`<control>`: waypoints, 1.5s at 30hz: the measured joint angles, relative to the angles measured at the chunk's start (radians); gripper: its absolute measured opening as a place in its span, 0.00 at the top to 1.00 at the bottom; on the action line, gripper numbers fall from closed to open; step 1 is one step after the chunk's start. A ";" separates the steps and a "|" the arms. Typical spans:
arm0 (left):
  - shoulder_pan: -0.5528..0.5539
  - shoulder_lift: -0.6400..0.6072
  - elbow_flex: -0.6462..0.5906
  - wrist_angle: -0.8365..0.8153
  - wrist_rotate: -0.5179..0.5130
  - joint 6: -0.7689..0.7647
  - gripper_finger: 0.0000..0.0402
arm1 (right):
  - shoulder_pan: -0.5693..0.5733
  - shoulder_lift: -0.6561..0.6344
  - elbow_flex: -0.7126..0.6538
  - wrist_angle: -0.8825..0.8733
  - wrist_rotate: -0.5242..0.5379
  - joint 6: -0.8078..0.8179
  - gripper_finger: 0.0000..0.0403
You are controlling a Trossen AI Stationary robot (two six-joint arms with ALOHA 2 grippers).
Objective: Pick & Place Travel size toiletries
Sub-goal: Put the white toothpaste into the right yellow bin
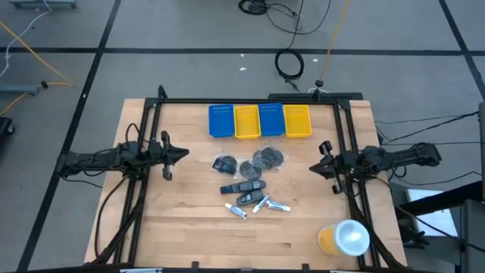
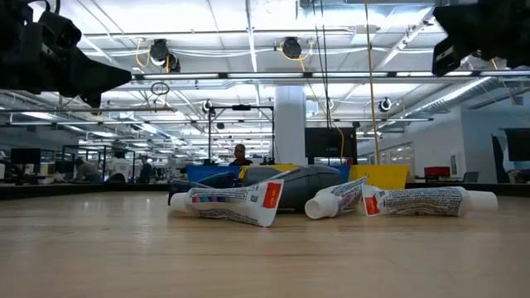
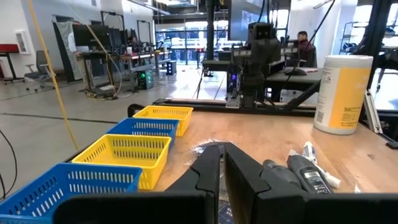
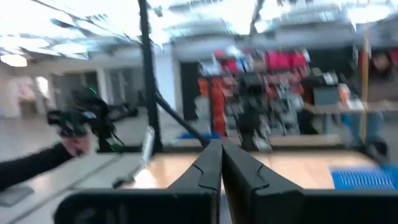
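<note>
The travel size toiletries lie in a loose cluster at the table's middle. They are dark round pouches (image 1: 267, 158), (image 1: 225, 163), small dark bottles (image 1: 242, 186), (image 1: 250, 198), and white tubes (image 1: 236, 211), (image 1: 279, 206) lying on their sides. The tubes also show in the low view (image 2: 232, 203), (image 2: 422, 200). My left gripper (image 1: 184, 154) hovers left of the cluster, shut and empty. My right gripper (image 1: 313, 168) hovers right of it, shut and empty. In the left wrist view the shut fingers (image 3: 222, 168) point across the table past two dark bottles (image 3: 308, 176).
Four small bins stand in a row at the far edge: blue (image 1: 220, 120), yellow (image 1: 247, 121), blue (image 1: 271, 119), yellow (image 1: 296, 120). A large white and yellow canister with a white lid (image 1: 345, 238) stands at the near right corner. Black frame rails run along the table's left and right sides.
</note>
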 joint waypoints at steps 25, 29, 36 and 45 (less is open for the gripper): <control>-0.032 0.170 0.000 0.089 0.008 -0.097 0.94 | 0.099 1.102 0.451 0.046 0.036 0.047 0.51; -0.069 0.305 0.000 0.242 0.008 -0.074 0.94 | 0.184 1.149 0.517 -0.080 0.110 0.081 0.42; -0.167 0.613 -0.001 0.489 -0.029 -0.119 0.94 | 0.302 1.255 0.545 -0.106 0.259 0.205 0.38; -0.211 0.992 0.007 0.906 -0.073 -0.078 0.94 | 0.358 1.362 0.545 -0.090 0.319 0.298 0.39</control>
